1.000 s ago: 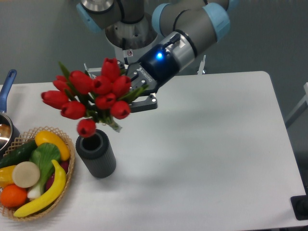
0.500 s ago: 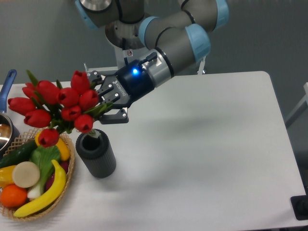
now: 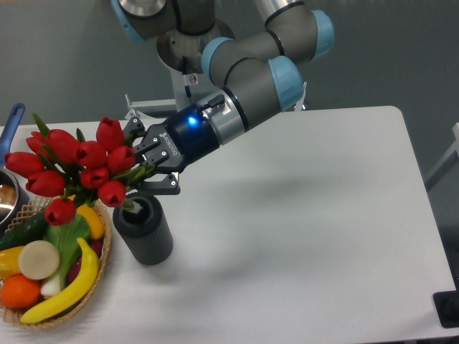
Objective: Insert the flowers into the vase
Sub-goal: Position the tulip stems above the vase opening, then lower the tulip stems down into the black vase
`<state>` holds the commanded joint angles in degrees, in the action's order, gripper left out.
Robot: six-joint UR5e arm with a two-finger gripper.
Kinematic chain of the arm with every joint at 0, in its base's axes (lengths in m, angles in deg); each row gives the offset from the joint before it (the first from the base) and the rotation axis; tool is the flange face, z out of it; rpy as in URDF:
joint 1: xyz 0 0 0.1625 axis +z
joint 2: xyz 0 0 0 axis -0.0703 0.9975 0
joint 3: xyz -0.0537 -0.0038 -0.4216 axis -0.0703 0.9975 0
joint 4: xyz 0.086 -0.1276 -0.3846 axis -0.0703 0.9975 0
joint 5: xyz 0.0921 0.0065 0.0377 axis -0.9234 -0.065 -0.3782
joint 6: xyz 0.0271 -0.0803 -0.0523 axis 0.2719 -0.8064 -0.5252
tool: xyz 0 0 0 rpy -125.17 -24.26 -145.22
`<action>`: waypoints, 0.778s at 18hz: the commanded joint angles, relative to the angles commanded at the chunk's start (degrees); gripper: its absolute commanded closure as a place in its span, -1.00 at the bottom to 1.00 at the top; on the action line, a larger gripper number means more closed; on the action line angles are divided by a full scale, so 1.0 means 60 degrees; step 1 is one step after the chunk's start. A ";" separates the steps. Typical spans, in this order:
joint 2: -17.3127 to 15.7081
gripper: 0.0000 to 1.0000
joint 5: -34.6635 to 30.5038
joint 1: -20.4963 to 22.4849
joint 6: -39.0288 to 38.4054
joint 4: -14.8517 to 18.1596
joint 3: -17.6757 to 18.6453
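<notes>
The jaws of the gripper [image 3: 143, 166] are clamped on the stems of the flowers [image 3: 75, 163], whose ends hang just below them over the mouth of the vase [image 3: 143, 231]. Best to tip the bunch upright before lowering. The white desk [image 3: 308, 215] lies open to one side, the basket [image 3: 54, 258] crowds the other.

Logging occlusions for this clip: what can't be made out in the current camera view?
- Stem ends of the flowers: visible over the vase mouth, height above it unknown.
- Gripper fingers' contact on the stems: masked by leaves.
- Pot at left: cut off by the frame edge.
- Basket contents: partly covered by blooms.
</notes>
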<state>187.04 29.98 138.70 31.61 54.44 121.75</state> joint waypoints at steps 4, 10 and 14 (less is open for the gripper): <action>0.0044 0.47 0.0178 -0.0015 0.0236 0.0000 0.0338; 0.0248 0.47 0.0178 0.0015 0.0265 0.0000 0.0602; 0.0512 0.47 0.0164 0.0146 0.0309 0.0000 0.0645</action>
<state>190.11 30.96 139.58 33.46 54.44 125.62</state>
